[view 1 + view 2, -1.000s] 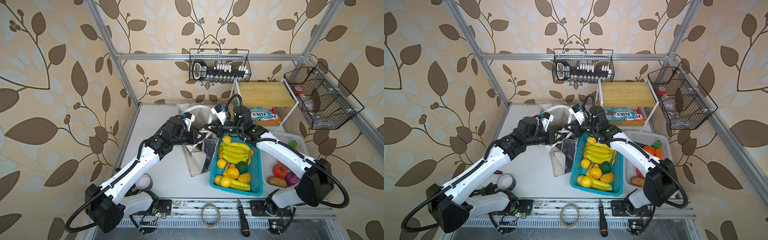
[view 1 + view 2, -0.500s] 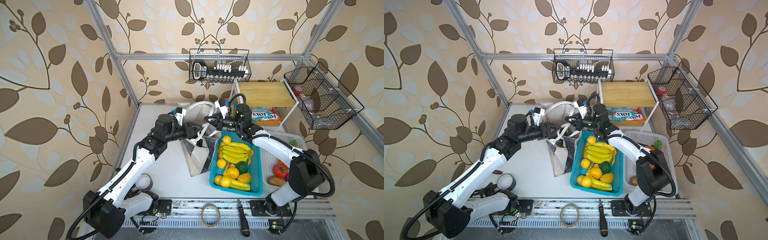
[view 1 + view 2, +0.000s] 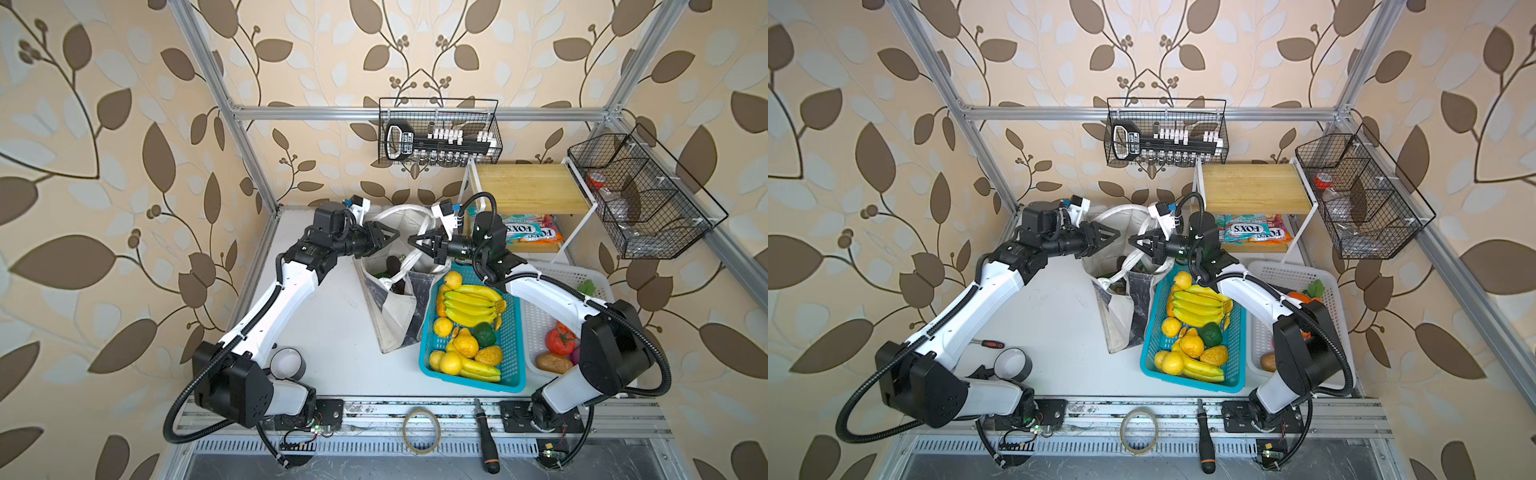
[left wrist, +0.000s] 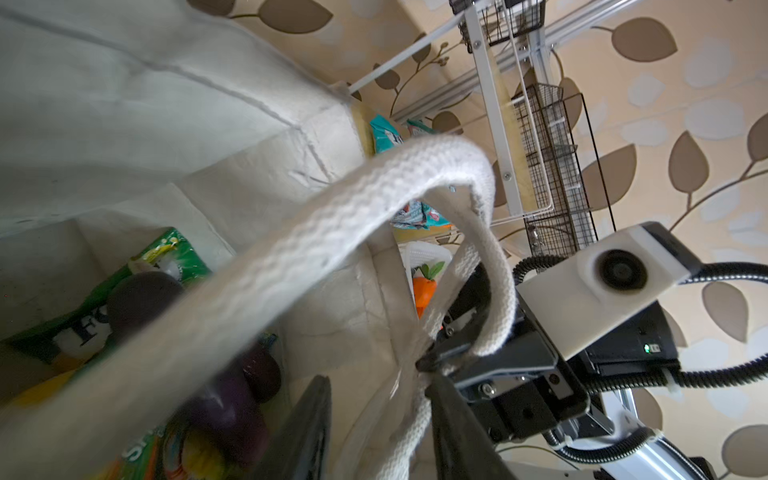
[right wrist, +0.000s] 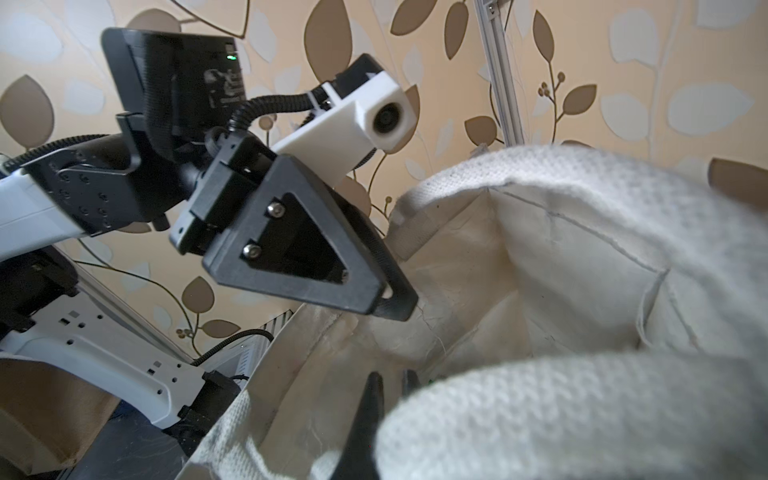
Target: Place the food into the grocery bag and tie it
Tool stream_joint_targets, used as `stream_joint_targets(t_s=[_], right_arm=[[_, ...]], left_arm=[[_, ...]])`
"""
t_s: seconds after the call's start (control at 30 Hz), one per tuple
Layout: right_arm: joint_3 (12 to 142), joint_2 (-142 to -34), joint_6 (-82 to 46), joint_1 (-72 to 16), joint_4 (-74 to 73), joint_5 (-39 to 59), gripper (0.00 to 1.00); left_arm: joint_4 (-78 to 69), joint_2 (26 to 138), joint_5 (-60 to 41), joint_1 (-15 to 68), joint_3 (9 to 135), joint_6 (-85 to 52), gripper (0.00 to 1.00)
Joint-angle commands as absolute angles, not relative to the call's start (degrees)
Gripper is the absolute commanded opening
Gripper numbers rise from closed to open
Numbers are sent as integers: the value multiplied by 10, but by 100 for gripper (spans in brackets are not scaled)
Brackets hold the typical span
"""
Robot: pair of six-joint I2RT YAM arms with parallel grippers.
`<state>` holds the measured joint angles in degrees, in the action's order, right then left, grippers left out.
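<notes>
While R gripper [image 3: 411, 240] pinches strap [image 4: 332, 216], L gripper [image 3: 395, 236] gapes.

"FOX'S" stands in white on the blue-and-red packets [image 3: 525, 232] on the lower shelf [image 3: 552, 249], at two o'clock from the tote bag [image 3: 395, 324] in both top views. In the left wrist view, the green snack packet [image 4: 83, 328] inside the bag shows a large "F", the rest hidden.

I'm looking at the bag [image 3: 394, 318]: matt, rough cloth, straps [image 4: 332, 216] coarsely woven. Beside the bag, the blue basket [image 3: 514, 340] is gleaming, smooth plastic.
</notes>
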<state>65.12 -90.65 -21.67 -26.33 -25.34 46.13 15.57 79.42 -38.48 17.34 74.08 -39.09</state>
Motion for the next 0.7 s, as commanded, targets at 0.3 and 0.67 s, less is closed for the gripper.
stream_joint_targets(t_s=[0.3,0.67], right_arm=[[668,-935,-330,-258,-388,569,0],[697,-937,-325,-255,-349,569,0]], left_arm=[[-84,880,-600,198,729,-536,51],[-140,898,-667,216,694,-628,45]])
